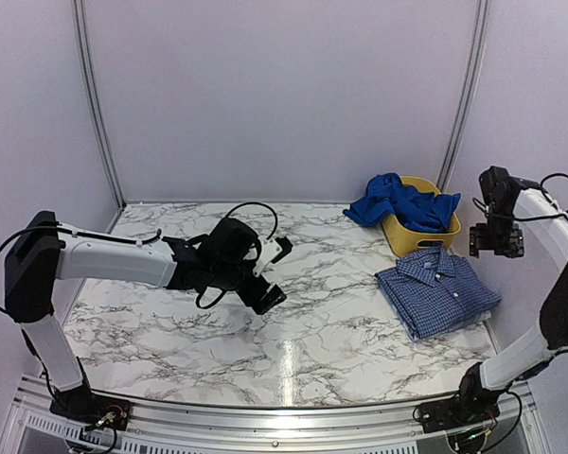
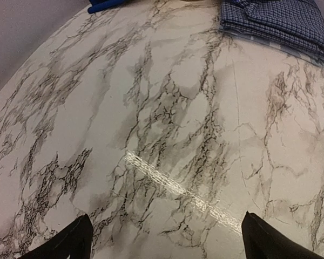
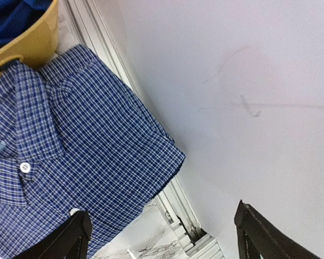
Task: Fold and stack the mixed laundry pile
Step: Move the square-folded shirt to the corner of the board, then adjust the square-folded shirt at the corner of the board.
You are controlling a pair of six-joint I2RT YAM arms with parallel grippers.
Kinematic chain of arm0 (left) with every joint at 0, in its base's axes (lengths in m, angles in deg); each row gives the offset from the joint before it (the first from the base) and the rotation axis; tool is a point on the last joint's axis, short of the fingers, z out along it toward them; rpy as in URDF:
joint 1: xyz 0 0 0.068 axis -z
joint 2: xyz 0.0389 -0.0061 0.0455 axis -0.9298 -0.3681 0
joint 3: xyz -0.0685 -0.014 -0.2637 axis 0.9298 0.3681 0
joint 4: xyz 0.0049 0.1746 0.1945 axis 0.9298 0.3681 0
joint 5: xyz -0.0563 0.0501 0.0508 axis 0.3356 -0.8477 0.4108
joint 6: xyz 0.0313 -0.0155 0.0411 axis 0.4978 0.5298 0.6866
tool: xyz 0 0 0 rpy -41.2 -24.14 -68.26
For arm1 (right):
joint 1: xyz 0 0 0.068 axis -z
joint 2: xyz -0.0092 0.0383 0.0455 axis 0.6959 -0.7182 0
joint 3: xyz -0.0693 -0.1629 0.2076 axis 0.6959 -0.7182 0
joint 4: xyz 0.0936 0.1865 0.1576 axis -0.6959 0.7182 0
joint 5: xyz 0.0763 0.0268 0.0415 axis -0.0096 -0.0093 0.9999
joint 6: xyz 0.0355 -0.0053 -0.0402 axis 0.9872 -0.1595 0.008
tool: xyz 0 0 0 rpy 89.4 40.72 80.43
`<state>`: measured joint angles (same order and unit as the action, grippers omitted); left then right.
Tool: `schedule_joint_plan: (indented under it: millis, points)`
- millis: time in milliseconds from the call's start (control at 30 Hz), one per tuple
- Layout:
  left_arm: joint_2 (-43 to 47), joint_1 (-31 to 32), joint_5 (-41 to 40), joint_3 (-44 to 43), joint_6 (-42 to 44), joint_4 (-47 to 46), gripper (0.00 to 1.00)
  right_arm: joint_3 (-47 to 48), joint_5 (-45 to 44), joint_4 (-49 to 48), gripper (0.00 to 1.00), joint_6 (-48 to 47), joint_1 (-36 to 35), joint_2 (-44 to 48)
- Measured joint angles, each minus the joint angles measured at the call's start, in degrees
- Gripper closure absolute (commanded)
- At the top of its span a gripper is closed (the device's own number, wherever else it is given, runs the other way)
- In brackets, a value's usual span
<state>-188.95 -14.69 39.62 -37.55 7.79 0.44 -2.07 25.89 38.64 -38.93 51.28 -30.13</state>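
Top external view: left gripper (image 1: 275, 272) and right gripper (image 1: 497, 246) both spread, empty. Folded check shirt (image 1: 435, 293) lies at 4 o'clock; royal-blue piece (image 1: 398, 203) drapes the yellow basket (image 1: 418, 242) at 2 o'clock.

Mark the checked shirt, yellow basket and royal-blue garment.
checked shirt (image 1: 435, 295): top external view, middle of the folded front.
yellow basket (image 1: 412, 243): top external view, near outer wall.
royal-blue garment (image 1: 386, 199): top external view, bunch spilling over the basket's left rim.

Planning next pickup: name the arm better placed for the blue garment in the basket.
Right, probably. The right end effector hangs open beside the basket and blue garment; the left end effector is mid-table.
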Motion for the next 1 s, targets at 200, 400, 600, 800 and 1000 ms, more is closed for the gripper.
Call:
schedule_joint_plan:
  millis: [200, 400, 600, 800, 1000]
  points:
    - [0.0, -4.0, 1.5, -1.7, -6.7, -0.2, 0.01, -0.1, 11.7, -4.0, 0.26, -1.4, 0.5, 5.5]
    - [0.7, -6.2, 2.1, -1.7, -16.0, -0.2, 0.01, -12.4, 33.6, -11.4, 0.35, 0.3, 0.2, 6.0]
    - [5.1, -10.7, 3.0, -1.1, -22.9, -0.1, 0.01, -25.7, 44.2, -17.2, 0.40, 4.5, -4.5, 7.6]
    - [9.6, -11.8, 1.7, 2.0, -26.6, 0.2, 0.01, -34.2, 48.9, -24.5, 0.44, 8.2, -7.0, 6.3]
    - [10.9, -12.2, 0.5, 4.0, -28.4, 2.3, 0.01, -35.1, 51.9, -31.4, 0.42, 12.8, -10.7, 3.2]
